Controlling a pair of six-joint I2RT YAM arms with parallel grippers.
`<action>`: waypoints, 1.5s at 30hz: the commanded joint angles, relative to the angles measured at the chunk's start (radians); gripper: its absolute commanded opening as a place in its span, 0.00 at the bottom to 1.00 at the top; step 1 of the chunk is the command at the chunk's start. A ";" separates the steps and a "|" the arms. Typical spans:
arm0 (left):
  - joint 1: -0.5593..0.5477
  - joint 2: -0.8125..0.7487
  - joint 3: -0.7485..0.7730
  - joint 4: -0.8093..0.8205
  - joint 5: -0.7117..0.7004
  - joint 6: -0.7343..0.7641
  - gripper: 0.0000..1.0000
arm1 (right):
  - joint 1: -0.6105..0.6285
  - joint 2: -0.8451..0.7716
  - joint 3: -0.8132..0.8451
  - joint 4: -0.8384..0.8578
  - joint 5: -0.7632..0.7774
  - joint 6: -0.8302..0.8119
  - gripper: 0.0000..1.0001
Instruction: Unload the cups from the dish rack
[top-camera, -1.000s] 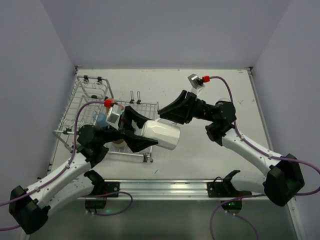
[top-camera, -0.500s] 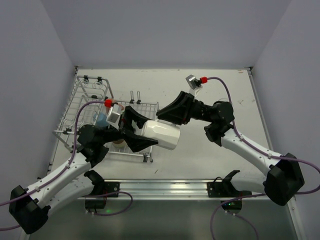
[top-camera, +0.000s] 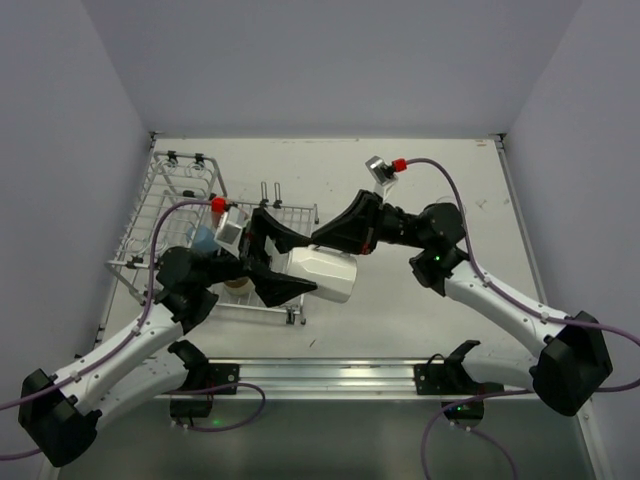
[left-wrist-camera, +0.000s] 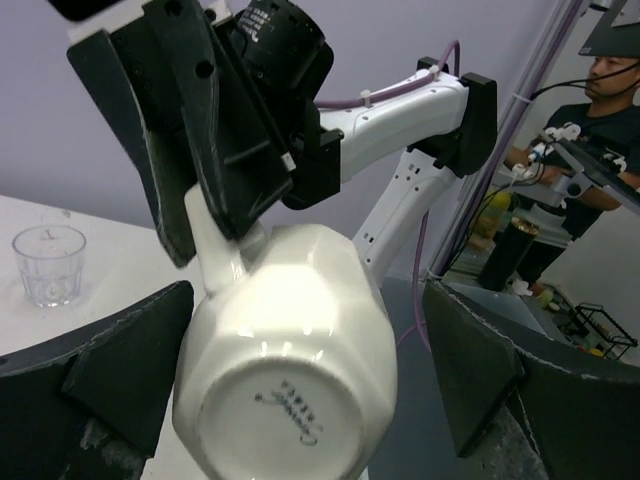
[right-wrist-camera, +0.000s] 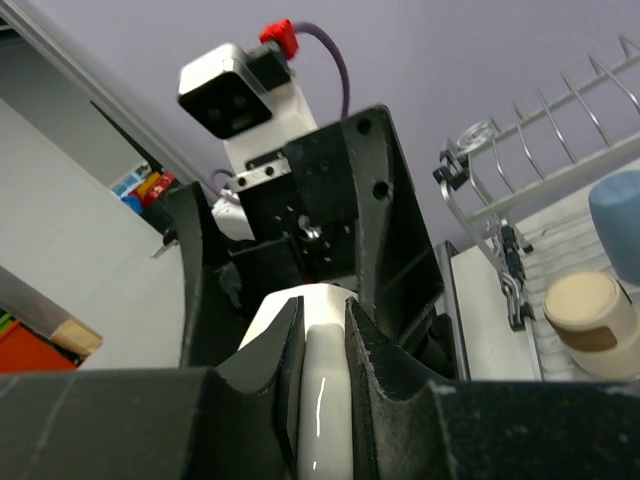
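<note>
While the left pincer (top-camera: 308, 263) stands wide apart around the white cup (top-camera: 327, 276), the right pincer (right-wrist-camera: 322, 362) clamps its handle (left-wrist-camera: 216, 256).

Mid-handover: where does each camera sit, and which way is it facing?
Top external: above and behind the bases, looking down on the table, dish rack and both arms.
Left wrist: faces the right arm; its own open fingers flank the white cup.
Right wrist: faces the left gripper and rack; its own fingers pinch the cup's handle.
Both wrist views share the cup.
</note>
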 joint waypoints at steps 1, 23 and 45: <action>-0.008 -0.011 0.073 0.003 -0.016 -0.004 1.00 | 0.007 -0.027 0.007 -0.059 0.055 -0.061 0.00; -0.008 -0.019 0.290 -1.001 -0.993 0.144 1.00 | -0.283 -0.040 0.423 -1.620 0.704 -0.664 0.00; -0.008 0.225 0.344 -1.024 -0.950 0.050 1.00 | -0.848 0.256 0.507 -1.874 0.764 -0.697 0.00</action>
